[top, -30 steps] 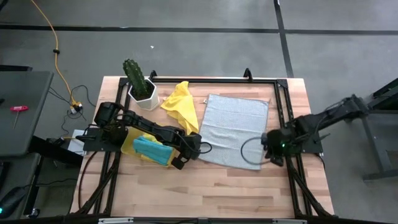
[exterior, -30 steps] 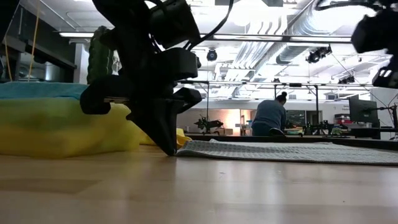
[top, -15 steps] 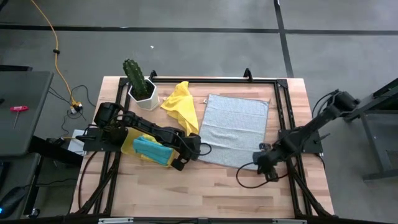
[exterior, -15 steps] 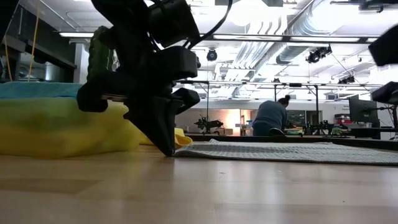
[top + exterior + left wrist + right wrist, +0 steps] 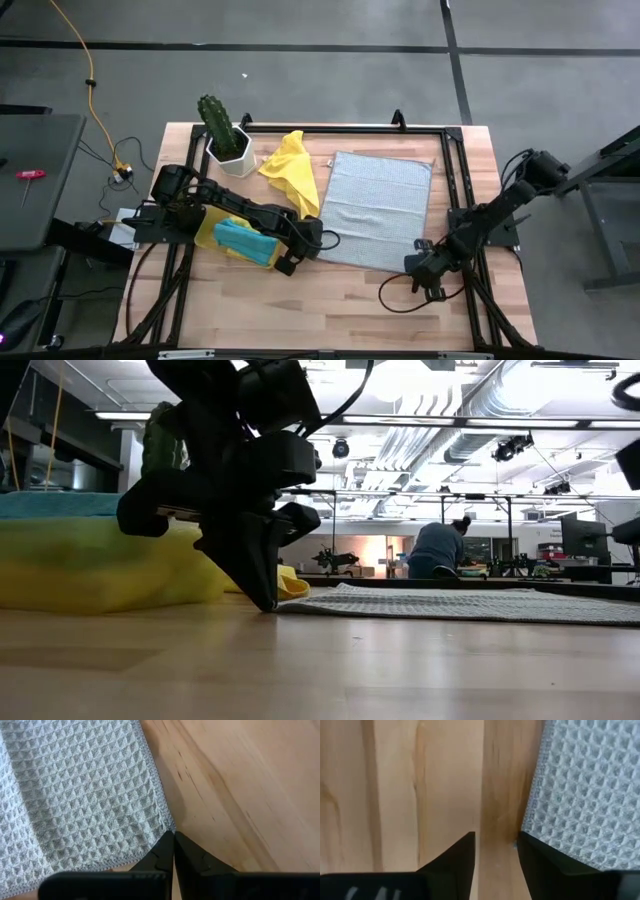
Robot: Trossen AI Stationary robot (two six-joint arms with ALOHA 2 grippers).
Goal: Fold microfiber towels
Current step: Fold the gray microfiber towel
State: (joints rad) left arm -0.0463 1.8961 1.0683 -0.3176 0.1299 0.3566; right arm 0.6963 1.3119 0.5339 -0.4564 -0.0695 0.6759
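A grey waffle-weave towel (image 5: 378, 208) lies spread flat on the wooden table; it also shows in the low view (image 5: 450, 602). My left gripper (image 5: 322, 240) is shut at its near left corner, fingertips down on the table (image 5: 266, 604). My right gripper (image 5: 416, 264) is open at the near right corner (image 5: 524, 836). One finger (image 5: 540, 860) stands over that corner's edge and the other (image 5: 457, 857) over bare wood. I cannot tell whether they touch the cloth. My left gripper pinches the grey towel's near left corner (image 5: 168, 826) between its two shut fingertips (image 5: 165, 851), only at the very tip of the corner. The fingers slant down from the table's left. The towel lies flat and slack on the table.
A crumpled yellow towel (image 5: 290, 168) lies at the far side beside a cactus in a white pot (image 5: 224, 136). A stack of yellow towels with a turquoise one on top (image 5: 244, 242) lies under my left arm and shows in the low view (image 5: 90, 560). A black frame (image 5: 455, 190) borders the table.
My right gripper has moved from beside the towel's right edge toward the table's near edge and down, arriving at the towel's near right corner. The grey towel has stayed flat.
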